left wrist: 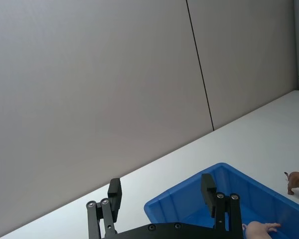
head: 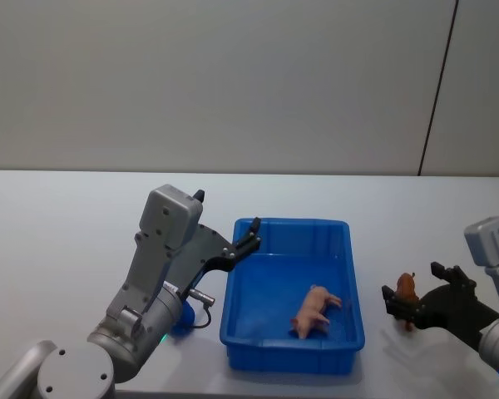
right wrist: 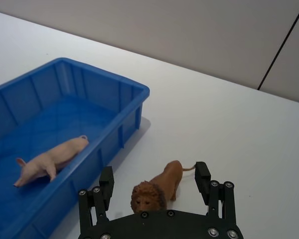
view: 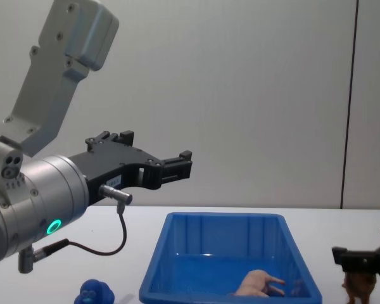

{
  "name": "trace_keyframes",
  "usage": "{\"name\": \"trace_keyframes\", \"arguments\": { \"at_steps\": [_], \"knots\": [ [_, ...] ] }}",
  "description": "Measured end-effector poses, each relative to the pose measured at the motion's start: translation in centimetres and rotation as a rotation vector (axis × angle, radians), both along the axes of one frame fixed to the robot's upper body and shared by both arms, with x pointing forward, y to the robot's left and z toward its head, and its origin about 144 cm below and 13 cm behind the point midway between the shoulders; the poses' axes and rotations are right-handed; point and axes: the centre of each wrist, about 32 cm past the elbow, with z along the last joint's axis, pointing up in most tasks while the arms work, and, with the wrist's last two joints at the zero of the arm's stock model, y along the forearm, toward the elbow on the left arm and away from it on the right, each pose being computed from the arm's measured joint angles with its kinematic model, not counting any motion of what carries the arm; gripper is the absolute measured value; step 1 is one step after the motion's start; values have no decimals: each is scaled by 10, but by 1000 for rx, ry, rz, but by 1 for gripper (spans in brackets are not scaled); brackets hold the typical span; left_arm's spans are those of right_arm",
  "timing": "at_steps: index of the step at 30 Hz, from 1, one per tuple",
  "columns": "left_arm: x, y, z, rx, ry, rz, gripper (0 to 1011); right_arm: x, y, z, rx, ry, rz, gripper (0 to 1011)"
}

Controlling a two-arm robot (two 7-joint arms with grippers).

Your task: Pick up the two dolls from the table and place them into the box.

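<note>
— Talk me through it. Where's the right claw (right wrist: pixel 154 175)?

— Low at the right edge of the head view, fingers spread wide, straddling the brown lion doll (right wrist: pixel 162 186). The lion stands on the surface (right wrist: pixel 229 124), just right of the box (head: pixel 291 359) and apart from it. I'd say neither finger is on it yet.

— And the other doll?

— The pink pig (head: pixel 318 309) lies inside the box, toward the lower right of its floor. My left claw (left wrist: pixel 161 185) hangs spread and empty above the box's upper-left corner.

— So, the grab.

— I want the fingers closing across the lion's body, behind the mane, not on the thin tail or the legs. I'd sink a touch lower first so they meet the flanks squarely, then squeeze slowly. It looks light and could topple or squirt out.

— Then up and over?

— High enough to clear the box's rim, yes, and wide of the left claw.
</note>
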Motion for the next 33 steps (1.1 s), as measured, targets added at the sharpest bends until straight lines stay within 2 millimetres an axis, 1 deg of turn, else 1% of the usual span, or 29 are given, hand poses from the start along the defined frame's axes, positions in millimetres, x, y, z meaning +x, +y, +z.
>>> {"name": "trace_keyframes", "arguments": {
  "at_steps": [7, 13, 17, 21, 22, 23, 26, 27, 28, 29, 31, 33],
  "knots": [
    [0, 0, 0, 0, 0, 0, 1002, 4, -5, -8, -17, 31, -17, 1003],
    [0, 0, 0, 0, 0, 0, 1002, 8, -4, -15, -31, 57, -22, 1003],
    [0, 0, 0, 0, 0, 0, 1002, 10, -3, -18, -35, 68, -24, 961],
    [0, 0, 0, 0, 0, 0, 1002, 12, -1, -22, -40, 84, -29, 843],
    [0, 0, 0, 0, 0, 0, 1002, 12, -1, -22, -41, 86, -29, 843],
    [0, 0, 0, 0, 0, 0, 1002, 13, -1, -23, -43, 89, -31, 788],
    [0, 0, 0, 0, 0, 0, 1002, 13, 0, -24, -44, 93, -34, 735],
    [0, 0, 0, 0, 0, 0, 1002, 13, 0, -24, -45, 93, -35, 675],
    [0, 0, 0, 0, 0, 0, 1002, 13, 0, -24, -45, 93, -36, 653],
    [0, 0, 0, 0, 0, 0, 1002, 13, 1, -25, -46, 93, -38, 594],
    [0, 0, 0, 0, 0, 0, 1002, 13, 1, -25, -47, 92, -41, 560],
    [0, 0, 0, 0, 0, 0, 1002, 13, 1, -25, -48, 90, -46, 481]
  ]
}}
